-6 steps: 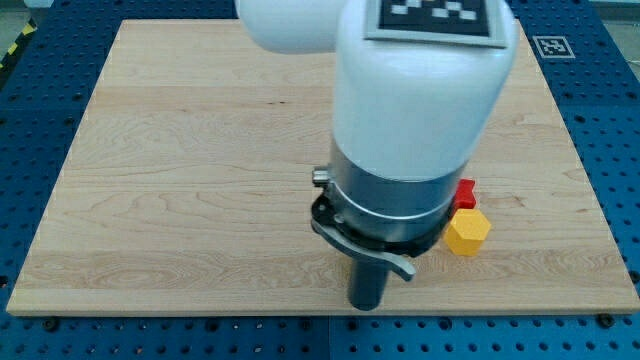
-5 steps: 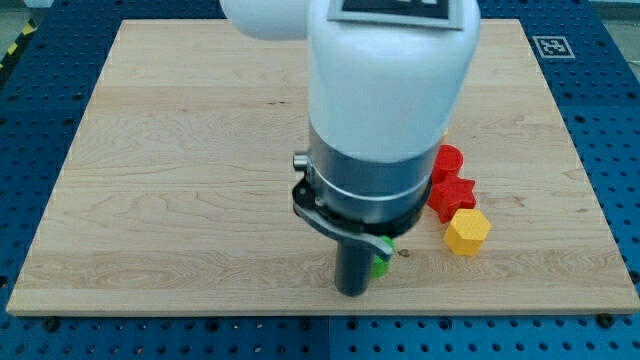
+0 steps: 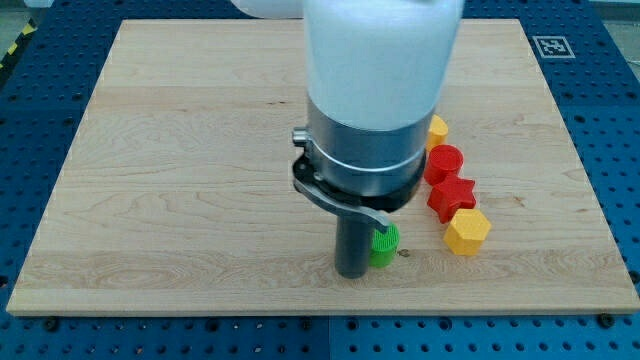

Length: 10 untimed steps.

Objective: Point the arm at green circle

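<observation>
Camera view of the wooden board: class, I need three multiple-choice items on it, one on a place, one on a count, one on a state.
1. Where is the green circle relative to my tip?
A. Just to the view's right of it
B. Far off at the view's top left
C. Beyond the yellow blocks

2. How many red blocks show?
A. None
B. Two
C. Five

3. How does the red star stand to the yellow hexagon?
A. At opposite board corners
B. Stacked under it
C. Side by side, close together

Answers:
1 A, the green block sits right beside the rod's lower end.
2 B, a red cylinder and the red star lie in a row.
3 C, the star lies just above the hexagon in the view.
</observation>
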Each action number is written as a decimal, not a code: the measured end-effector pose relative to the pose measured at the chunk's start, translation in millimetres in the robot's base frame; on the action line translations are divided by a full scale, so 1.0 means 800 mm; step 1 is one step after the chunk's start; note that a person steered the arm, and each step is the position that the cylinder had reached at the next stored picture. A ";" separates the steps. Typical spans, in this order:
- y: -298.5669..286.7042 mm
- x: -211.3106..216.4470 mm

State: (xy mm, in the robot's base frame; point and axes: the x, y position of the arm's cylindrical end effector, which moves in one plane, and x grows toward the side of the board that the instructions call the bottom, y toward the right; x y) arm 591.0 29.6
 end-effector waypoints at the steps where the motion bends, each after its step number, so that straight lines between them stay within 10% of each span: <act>1: 0.022 0.018; 10: 0.014 -0.025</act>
